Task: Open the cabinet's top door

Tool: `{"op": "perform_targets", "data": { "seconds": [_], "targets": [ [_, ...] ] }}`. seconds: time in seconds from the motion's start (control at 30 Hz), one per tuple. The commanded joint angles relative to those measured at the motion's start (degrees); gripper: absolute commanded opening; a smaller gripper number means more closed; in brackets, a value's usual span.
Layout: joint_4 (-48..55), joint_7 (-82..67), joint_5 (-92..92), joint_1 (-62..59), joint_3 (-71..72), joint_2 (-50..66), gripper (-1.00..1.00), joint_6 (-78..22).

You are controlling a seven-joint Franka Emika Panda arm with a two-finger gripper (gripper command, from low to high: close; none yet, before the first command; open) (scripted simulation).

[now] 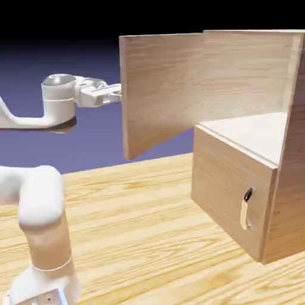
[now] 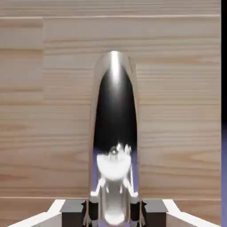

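Observation:
The light-wood cabinet [image 1: 286, 149] stands at the exterior view's right. Its top door [image 1: 161, 89] is swung far out to the left, showing its plain inner face and the open upper compartment. My gripper [image 1: 117, 93] reaches the door's free edge from the left, on its hidden front side. In the hand view the door's long curved silver handle [image 2: 114, 133] rises large between my fingers [image 2: 92, 212], which are shut on it against the door's grain [image 2: 177, 111]. The lower, shorter door [image 1: 229, 190] is closed, with its small handle [image 1: 246, 209].
The white arm's base and lower link [image 1: 41, 232] stand at the lower left on the wooden table [image 1: 149, 238]. The open door's lower corner [image 1: 129, 156] hangs over the table, between arm and cabinet body.

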Motion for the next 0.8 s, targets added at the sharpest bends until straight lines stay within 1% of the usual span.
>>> {"op": "perform_targets", "data": {
  "seconds": [0.0,0.37,0.77],
  "targets": [
    [2.08,-0.18,1.24,-1.37,1.8,0.4,-1.0,-2.44],
    [24.91,-3.15,10.06,-19.12,16.76,1.31,-1.0,-23.53],
    [49.82,-8.88,14.35,-38.88,25.72,-2.34,-1.0,-41.5]
  ]
}}
